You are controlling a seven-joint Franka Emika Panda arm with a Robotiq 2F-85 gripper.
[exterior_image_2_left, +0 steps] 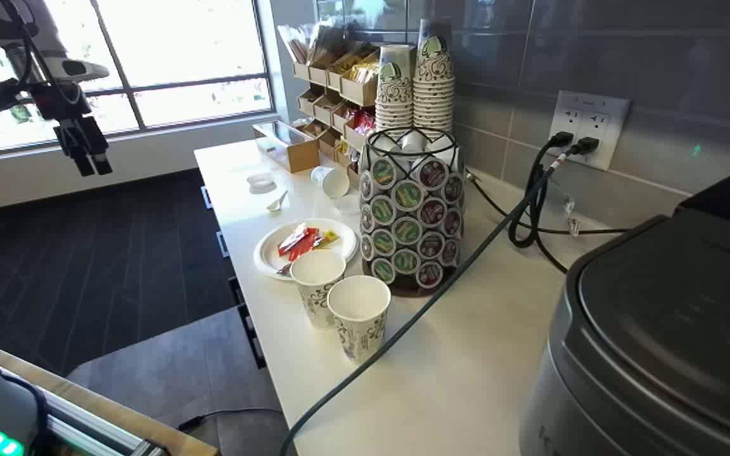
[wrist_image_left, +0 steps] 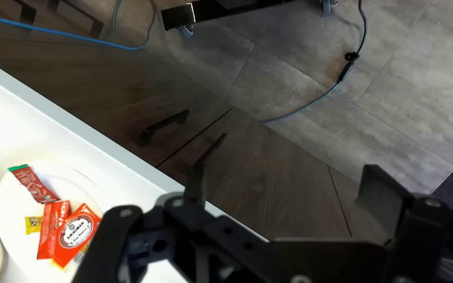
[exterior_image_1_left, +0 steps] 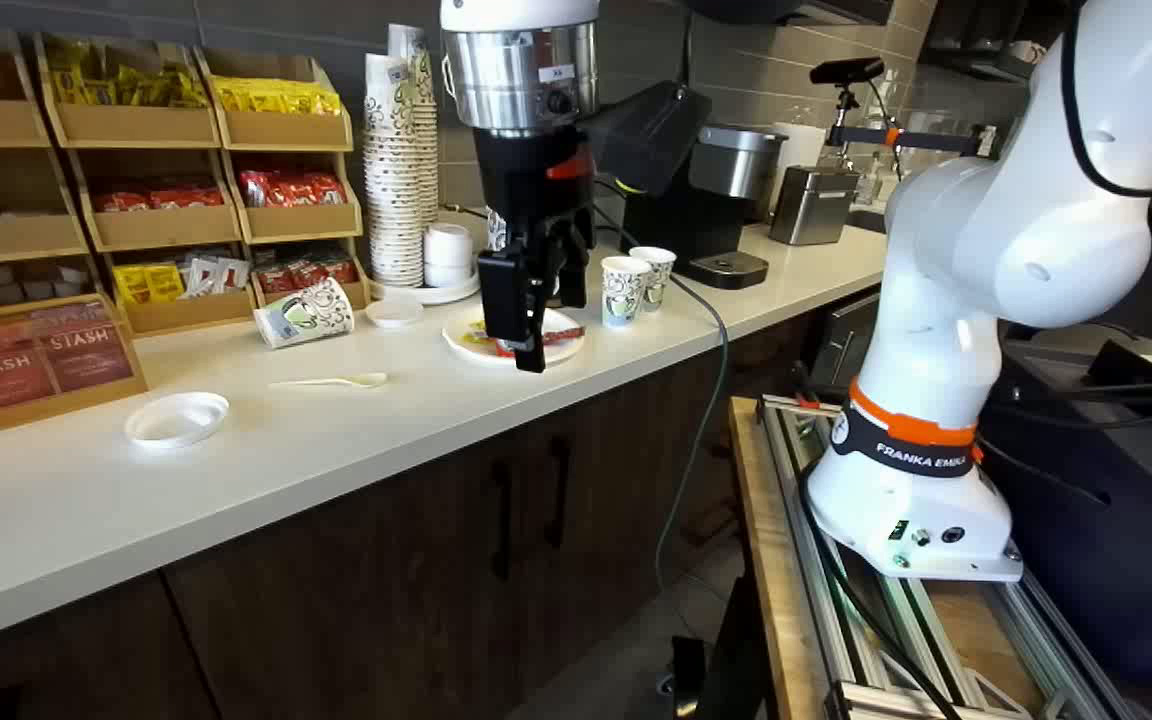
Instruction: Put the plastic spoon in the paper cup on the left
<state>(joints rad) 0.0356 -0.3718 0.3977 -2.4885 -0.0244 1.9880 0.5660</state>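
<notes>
The pale plastic spoon lies flat on the counter; it also shows in an exterior view and is out of the wrist view. One patterned paper cup lies on its side behind the spoon, also visible in an exterior view. Two paper cups stand upright side by side past the plate: one cup and another cup. My gripper is open and empty, fingers down, in the air off the counter's front edge, away from spoon and cups.
A white plate holds several sauce packets. A white lid lies near the spoon. Stacked cups, a packet rack, a coffee pod holder and a coffee machine stand behind. A cable crosses the counter.
</notes>
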